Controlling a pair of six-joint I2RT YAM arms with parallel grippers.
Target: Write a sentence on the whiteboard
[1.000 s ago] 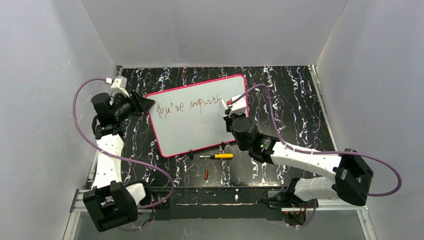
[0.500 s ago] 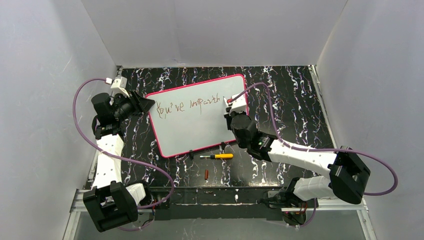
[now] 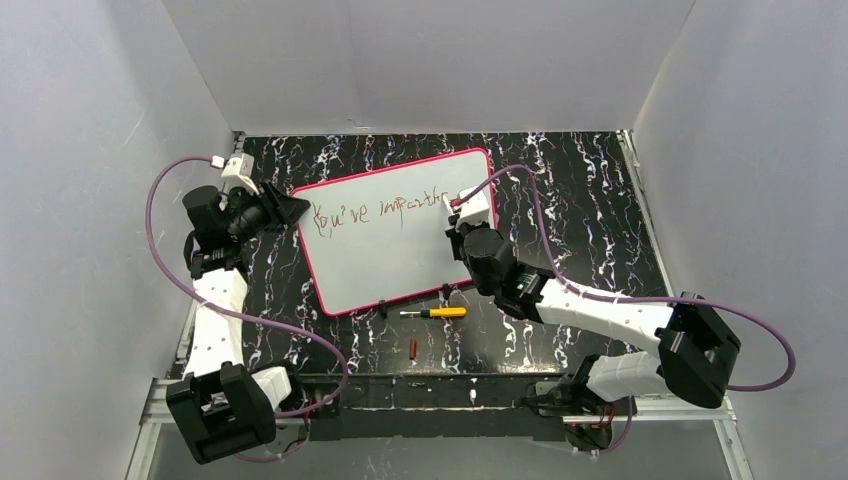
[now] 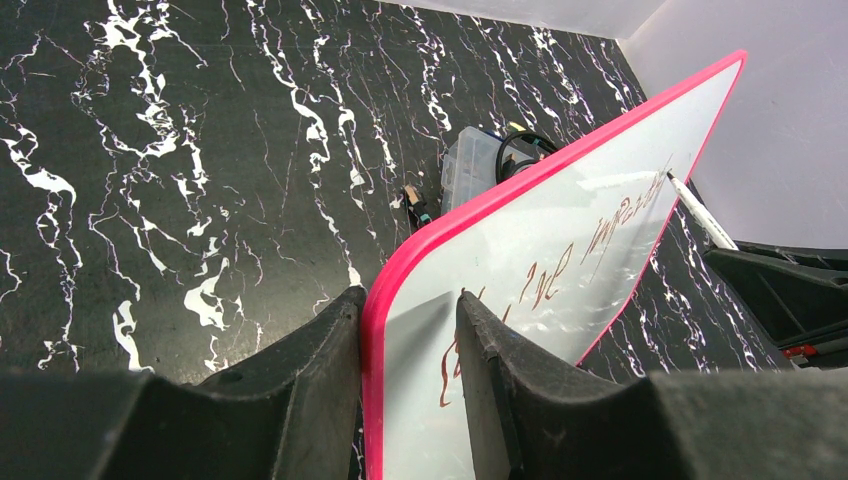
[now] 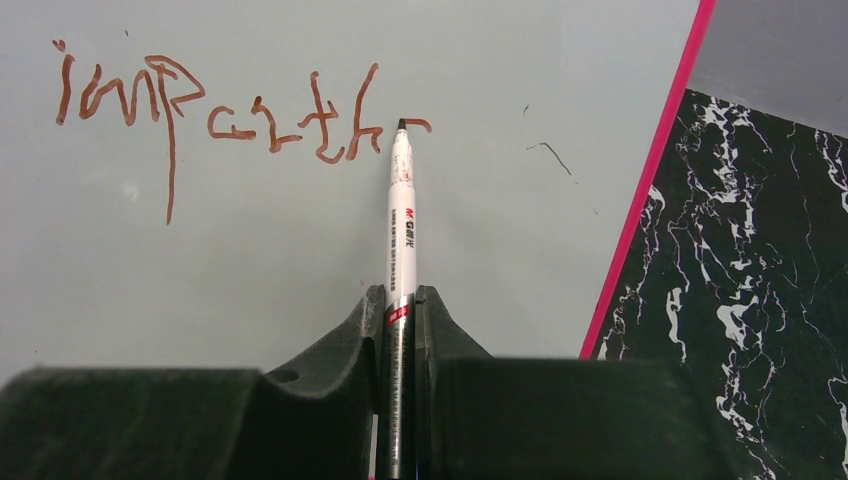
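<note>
The whiteboard (image 3: 400, 255) is propped at a slant above the black marbled table, pink rim all round. The sentence (image 3: 375, 212) runs along its far part in reddish-brown script; in the right wrist view the lettering (image 5: 220, 110) ends in a short fresh stroke. My right gripper (image 5: 400, 295) is shut on a white marker (image 5: 402, 230), whose tip touches the board at that stroke's left end. In the top view this gripper (image 3: 452, 205) hovers over the board's right side. My left gripper (image 4: 410, 300) is part open around the board's left corner (image 4: 372, 330), one finger under the rim, one on the face.
A yellow-handled tool (image 3: 440, 312) and a small red-brown cap (image 3: 413, 348) lie on the table near the board's front edge. Black clips (image 3: 382, 308) sit on that edge. A clear plastic box with cables (image 4: 470, 165) shows beyond the board. Grey walls close in on three sides.
The right arm has shifted slightly left, and the lettering has grown by a stroke or two. The left arm and board have not moved.
</note>
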